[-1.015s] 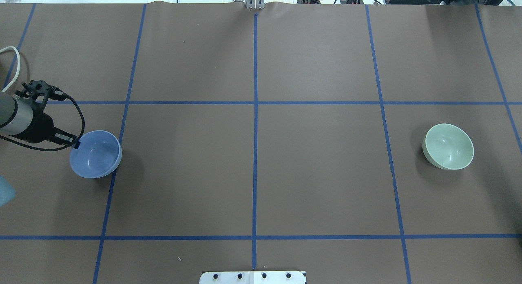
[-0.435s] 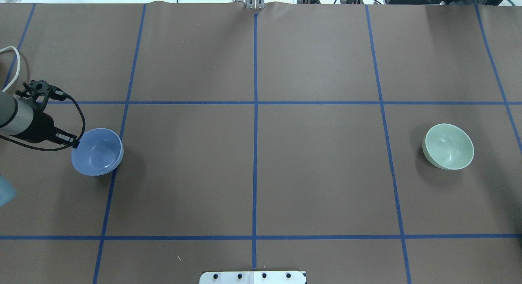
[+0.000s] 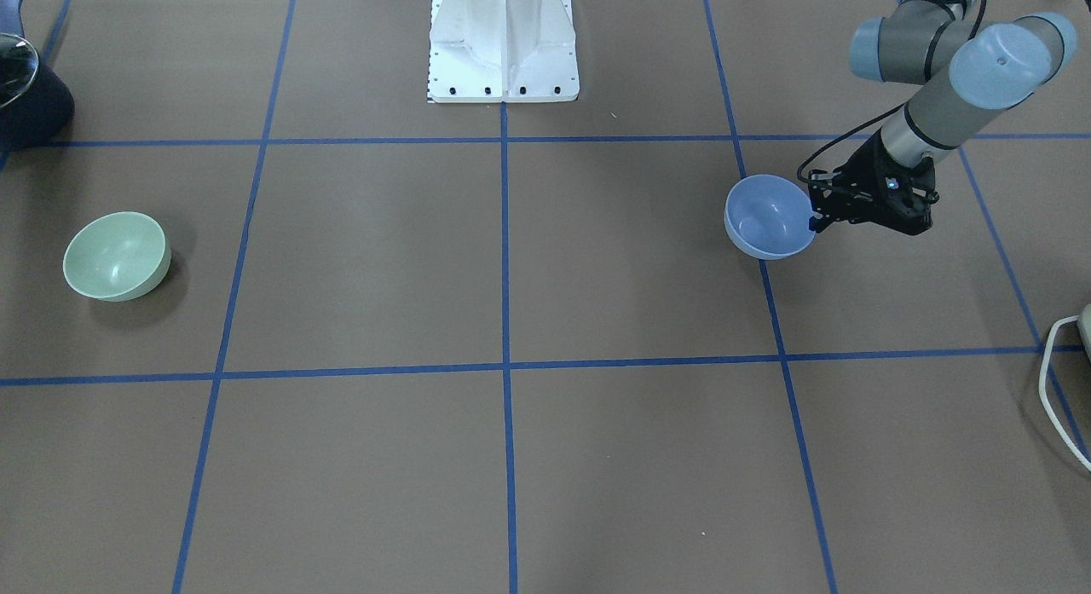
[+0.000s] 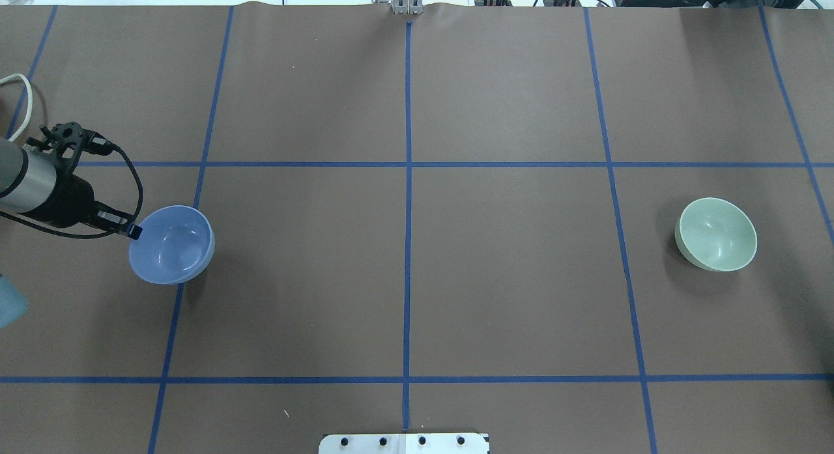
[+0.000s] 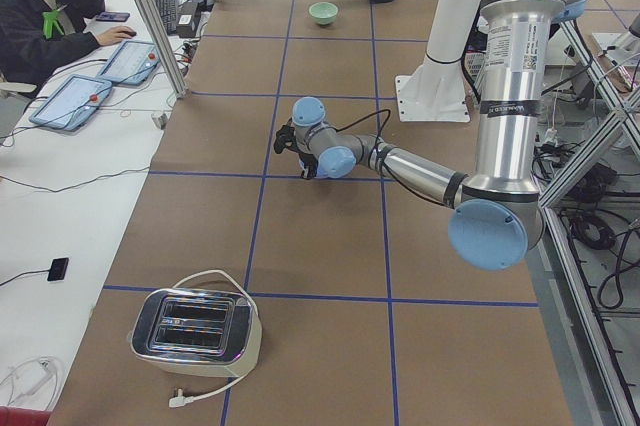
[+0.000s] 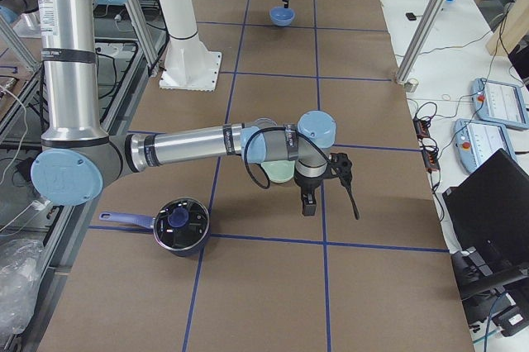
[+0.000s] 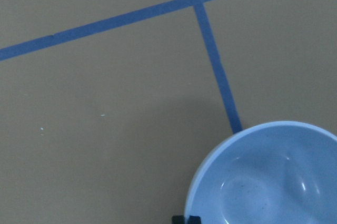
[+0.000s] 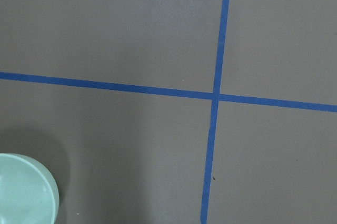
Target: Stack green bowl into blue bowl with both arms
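Observation:
The periwinkle-blue bowl [image 4: 171,244] is at the table's left side, and my left gripper [image 4: 133,231] is shut on its rim. The bowl seems held just above the table, its shadow offset. The front view shows the same grip, with the gripper [image 3: 814,222] on the blue bowl [image 3: 769,216]. In the left wrist view the bowl [image 7: 274,176] fills the lower right. The mint-green bowl [image 4: 717,234] sits upright at the right side. My right gripper [image 6: 310,203] hangs beside the green bowl [image 6: 277,172]; I cannot tell if it is open or shut. The right wrist view shows only the green bowl's edge [image 8: 23,192].
A dark pot [image 6: 180,224] with a blue handle stands near my right arm. A toaster [image 5: 195,331] with a white cable is at the left end. The white pedestal [image 3: 503,40] is at my side of the table. An operator sits beyond the far edge.
My left gripper has moved right toward the table's middle, carrying the blue bowl with it; the bowl sits higher now. The green bowl has not moved.

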{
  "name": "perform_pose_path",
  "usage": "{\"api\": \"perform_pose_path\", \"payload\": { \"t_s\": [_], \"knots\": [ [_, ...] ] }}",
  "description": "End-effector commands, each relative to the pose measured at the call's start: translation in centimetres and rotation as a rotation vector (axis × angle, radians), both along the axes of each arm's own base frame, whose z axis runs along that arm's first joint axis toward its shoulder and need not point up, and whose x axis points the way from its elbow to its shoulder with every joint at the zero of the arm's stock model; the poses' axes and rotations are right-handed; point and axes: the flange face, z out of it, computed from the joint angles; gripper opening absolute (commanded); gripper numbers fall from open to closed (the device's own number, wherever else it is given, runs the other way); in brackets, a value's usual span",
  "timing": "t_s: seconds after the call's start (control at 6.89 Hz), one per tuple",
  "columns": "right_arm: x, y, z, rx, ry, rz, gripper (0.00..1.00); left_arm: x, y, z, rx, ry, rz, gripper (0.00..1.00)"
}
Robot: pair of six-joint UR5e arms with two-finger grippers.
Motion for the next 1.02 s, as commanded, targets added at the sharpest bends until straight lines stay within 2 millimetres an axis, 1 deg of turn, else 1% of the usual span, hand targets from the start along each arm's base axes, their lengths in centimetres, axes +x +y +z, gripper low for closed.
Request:
{"api": "perform_pose_path", "payload": {
  "t_s": [0.0,0.15,0.29,0.44,0.58,0.73,0.87],
  "knots": [
    [0.0,0.0,0.0,0.001,-0.001,0.000,1.00,4.5,-3.2,-11.1,-0.147,0.048,-0.095,0.00],
    [0.0,0.0,-0.1,0.002,-0.001,0.000,1.00,9.0,-3.3,-16.2,-0.182,-0.008,-0.127,0.00],
    [0.1,0.0,-0.1,0.001,-0.001,0.003,1.00,14.0,-1.9,-20.3,-0.160,-0.058,-0.139,0.00],
    [0.0,0.0,-0.1,-0.004,-0.001,0.007,1.00,17.8,-1.9,-22.4,-0.204,-0.061,-0.157,0.00],
    [-0.1,0.0,-0.2,-0.009,-0.012,0.010,1.00,21.0,-2.7,-24.4,-0.208,-0.070,-0.172,0.00],
    [-0.1,0.0,-0.3,-0.008,-0.015,0.009,1.00,23.6,-2.0,-24.5,-0.181,-0.093,-0.176,0.00],
    [-0.1,-0.1,-0.4,-0.006,-0.015,0.009,1.00,24.2,-1.9,-24.7,-0.171,-0.084,-0.178,0.00]
  ]
}}
